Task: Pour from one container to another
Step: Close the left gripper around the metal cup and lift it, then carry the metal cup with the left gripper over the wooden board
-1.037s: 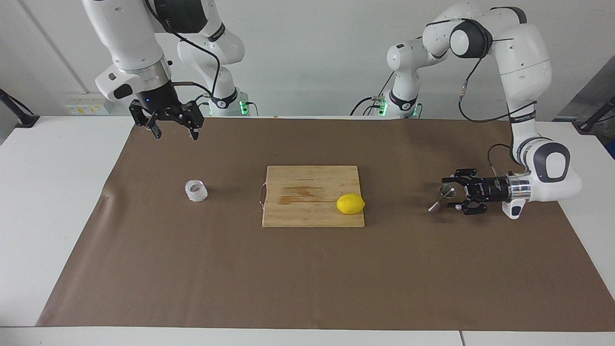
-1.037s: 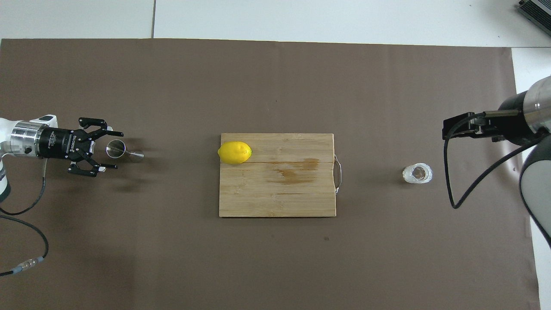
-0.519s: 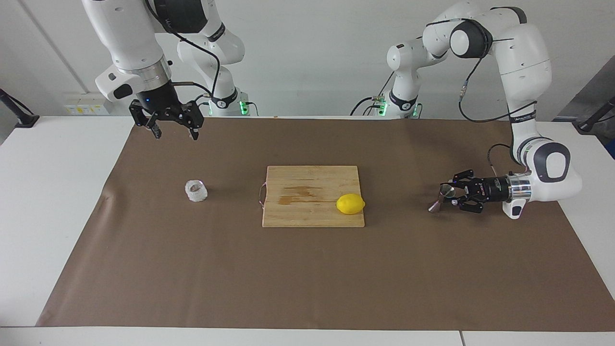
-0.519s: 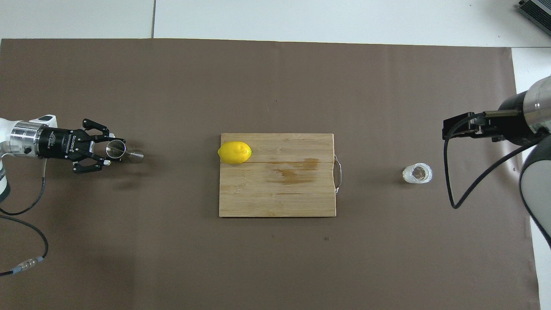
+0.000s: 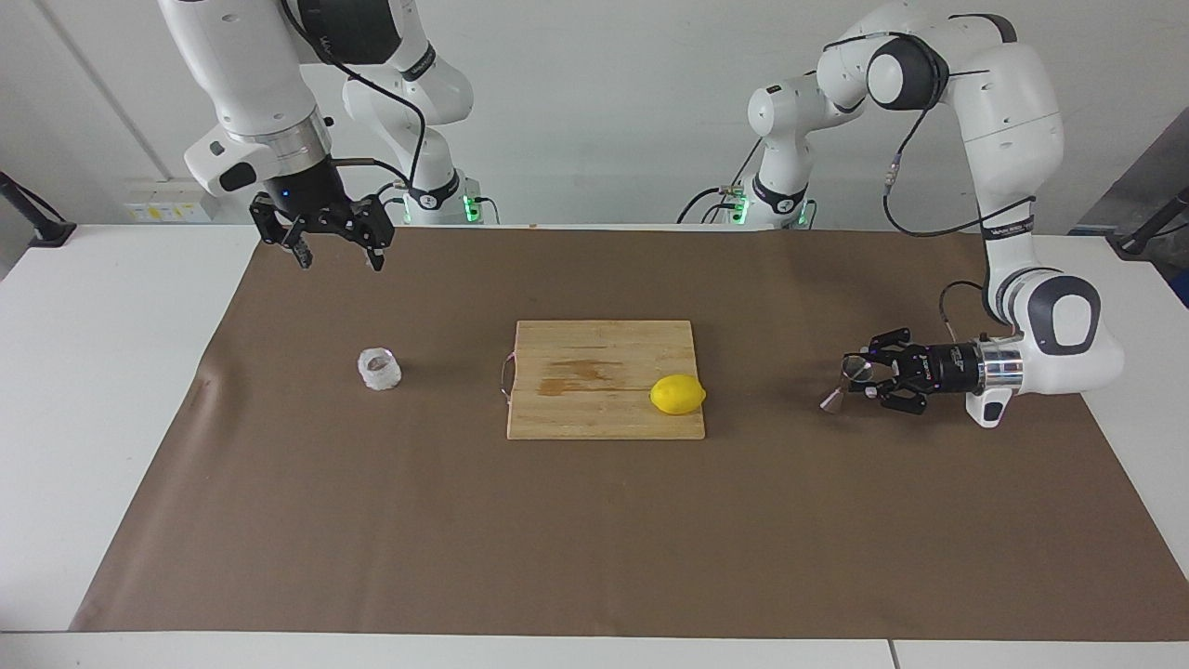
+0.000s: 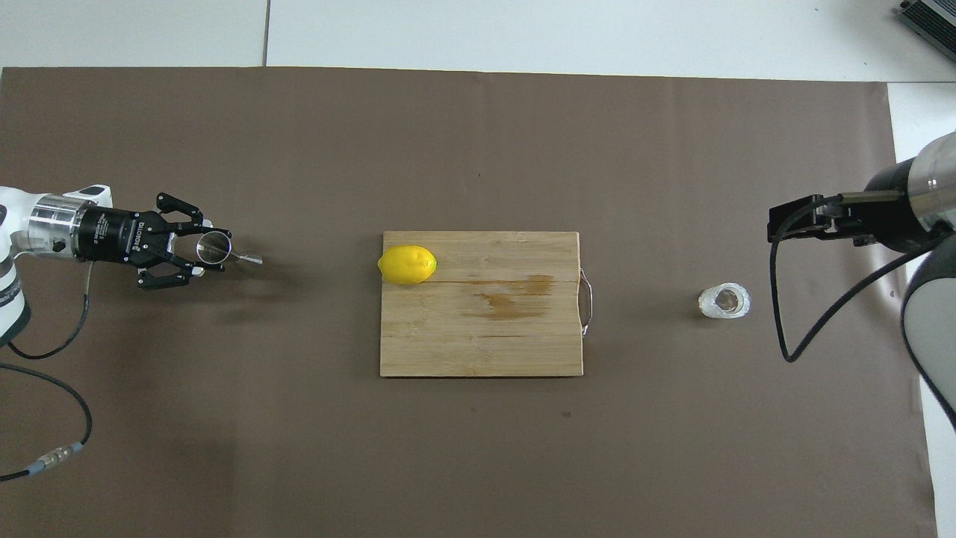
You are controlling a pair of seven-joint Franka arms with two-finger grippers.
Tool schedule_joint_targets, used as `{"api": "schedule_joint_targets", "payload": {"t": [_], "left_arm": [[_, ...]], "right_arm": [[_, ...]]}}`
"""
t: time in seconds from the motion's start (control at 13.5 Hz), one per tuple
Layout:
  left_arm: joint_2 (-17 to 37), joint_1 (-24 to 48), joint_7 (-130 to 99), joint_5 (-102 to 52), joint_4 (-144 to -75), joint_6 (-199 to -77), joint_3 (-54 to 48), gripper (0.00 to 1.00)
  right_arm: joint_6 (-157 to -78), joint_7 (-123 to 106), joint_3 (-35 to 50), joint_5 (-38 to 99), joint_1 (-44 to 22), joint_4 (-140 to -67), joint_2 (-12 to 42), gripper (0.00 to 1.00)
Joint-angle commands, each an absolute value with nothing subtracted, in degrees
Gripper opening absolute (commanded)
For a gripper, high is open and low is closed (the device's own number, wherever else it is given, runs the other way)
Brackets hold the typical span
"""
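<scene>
Jigger (image 5: 847,379): polished steel, mirror-bright, smooth. Glass cup (image 5: 379,369): clear-whitish glass, wall bumpy and faceted. Cutting board (image 5: 604,376): pale wood with visible grain, matt, one darker stain; thin metal wire handle at its end. Lemon (image 5: 677,394): yellow skin, slightly glossy. Worktop (image 5: 102,372): white, smooth; covered by a brown matt sheet (image 5: 594,530), probably paper. Arm shells: glossy white plastic. Left gripper (image 5: 859,376) and right gripper (image 5: 336,258): matt black.

The left arm bends down and reaches out level and low over the desk (image 5: 139,372), its left end effector (image 5: 859,379) lying sideways with fingers closed in a grip. The right arm waits, its right end effector (image 5: 336,255) hanging high, pointing straight down, fingers spread apart.
</scene>
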State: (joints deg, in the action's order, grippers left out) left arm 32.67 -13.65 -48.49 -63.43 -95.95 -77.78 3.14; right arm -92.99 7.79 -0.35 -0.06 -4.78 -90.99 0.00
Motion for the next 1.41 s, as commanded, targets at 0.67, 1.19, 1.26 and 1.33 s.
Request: {"api": "schedule_joint_targets", "payload": {"t": [0.67, 1.19, 1.26, 1.33], "left_arm": [[24.7, -2.6, -55.8, -71.9, -97.3, -75.8, 1.7, 0.00], [23.4, 11.3, -55.5, -81.3, -101.1, -84.7, 2.0, 0.00], [23.4, 13.3, -55.5, -82.3, -101.6, -86.9, 2.1, 0.00], [23.5, 15.3, -55.5, -83.3, -101.8, -89.4, 2.1, 0.00]], "right_arm": [[-91.9, 7.5, 0.1, 1.4, -4.1, -90.3, 0.3, 1.00], [-91.8, 7.5, 0.0, 1.4, -4.1, -90.3, 0.3, 1.00], [-91.9, 7.5, 0.0, 1.4, -4.1, -90.3, 0.3, 1.00], [-91.9, 7.5, 0.0, 1.4, -4.1, -90.3, 0.3, 1.00]]}}
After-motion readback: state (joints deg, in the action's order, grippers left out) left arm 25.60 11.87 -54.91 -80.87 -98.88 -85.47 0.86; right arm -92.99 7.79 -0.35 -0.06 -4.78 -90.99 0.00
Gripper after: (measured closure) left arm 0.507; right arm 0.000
